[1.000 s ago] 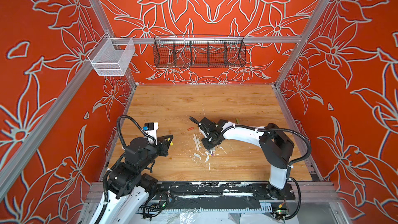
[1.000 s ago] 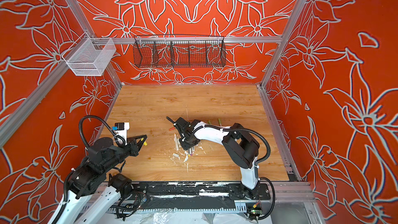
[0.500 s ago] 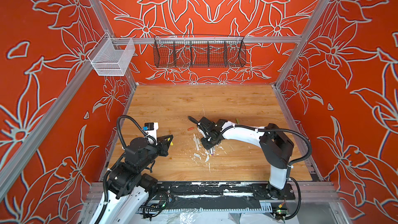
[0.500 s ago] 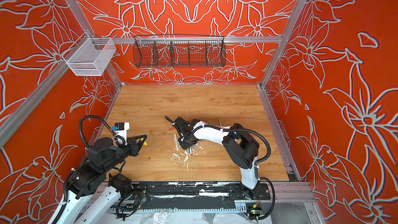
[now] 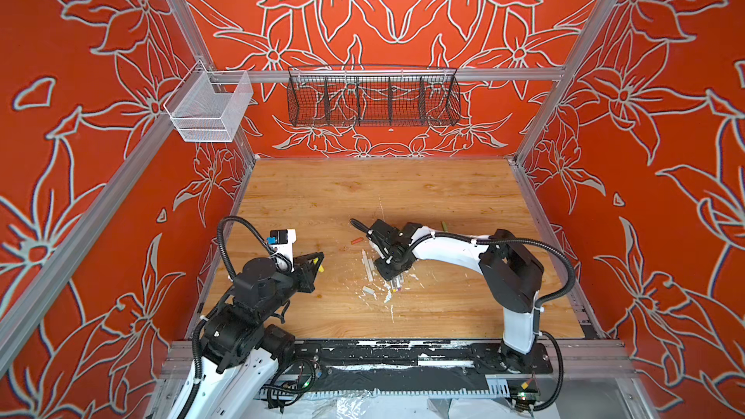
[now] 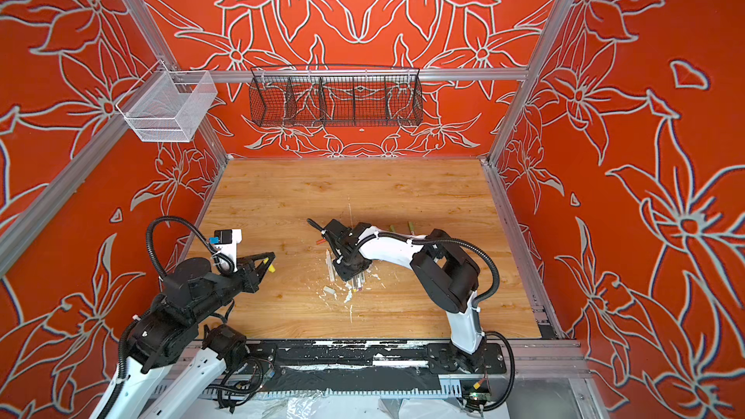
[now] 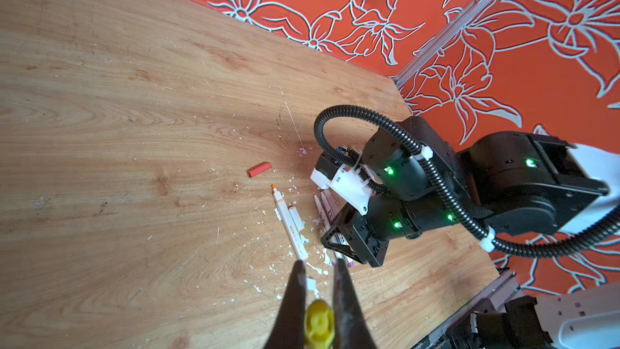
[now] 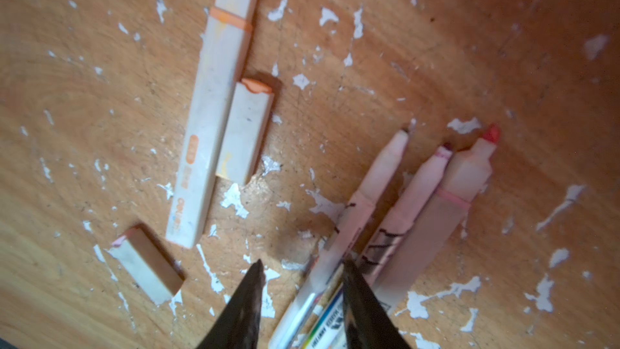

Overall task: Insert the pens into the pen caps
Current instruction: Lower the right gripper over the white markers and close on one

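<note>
My left gripper (image 7: 318, 265) is shut on a yellow pen cap (image 7: 318, 325), held above the table's left side in both top views (image 5: 321, 270) (image 6: 271, 268). My right gripper (image 8: 302, 267) hangs low over a bundle of pens, jaws open astride one white pen (image 8: 375, 189). A gap shows between that pen and one finger (image 8: 256, 276). Two more pens (image 8: 416, 196) (image 8: 459, 189) lie beside it, the outer one red-tipped. Farther off lies an orange-banded marker (image 8: 214, 112) with a pale cap (image 8: 245, 132) against it, and another pale cap (image 8: 147, 265) sits nearby. An orange-red cap (image 7: 259, 169) lies apart.
White paint flecks (image 8: 235, 199) litter the wooden table (image 5: 443, 316) around the pens. Two green caps (image 6: 411, 226) lie behind the right arm. A black wire basket (image 5: 373, 100) and a white mesh bin (image 5: 207, 112) hang on the back rail.
The right gripper has shifted slightly over the pen bundle. The left arm has stayed still with the yellow cap.
</note>
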`<state>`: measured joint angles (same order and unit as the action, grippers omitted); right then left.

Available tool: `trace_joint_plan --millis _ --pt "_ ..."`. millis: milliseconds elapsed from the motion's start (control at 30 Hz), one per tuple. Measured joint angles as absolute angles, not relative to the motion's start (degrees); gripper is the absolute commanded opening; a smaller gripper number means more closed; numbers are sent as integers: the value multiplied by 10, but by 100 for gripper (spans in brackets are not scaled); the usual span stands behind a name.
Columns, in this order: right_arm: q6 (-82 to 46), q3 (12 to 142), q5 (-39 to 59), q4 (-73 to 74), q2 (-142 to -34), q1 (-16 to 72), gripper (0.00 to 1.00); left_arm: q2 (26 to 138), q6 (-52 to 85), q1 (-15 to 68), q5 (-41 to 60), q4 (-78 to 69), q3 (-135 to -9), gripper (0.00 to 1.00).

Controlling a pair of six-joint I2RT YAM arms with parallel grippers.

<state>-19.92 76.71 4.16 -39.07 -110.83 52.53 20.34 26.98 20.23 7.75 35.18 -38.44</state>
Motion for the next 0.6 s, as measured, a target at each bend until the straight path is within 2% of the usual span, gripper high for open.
trace_joint_plan --millis 233,600 --pt "-200 768 39 -396 -1114 525 33 203 270 202 77 352 -384 0" --pt "-200 789 35 -409 -1135 533 28 196 270 202 77 352 -384 0"
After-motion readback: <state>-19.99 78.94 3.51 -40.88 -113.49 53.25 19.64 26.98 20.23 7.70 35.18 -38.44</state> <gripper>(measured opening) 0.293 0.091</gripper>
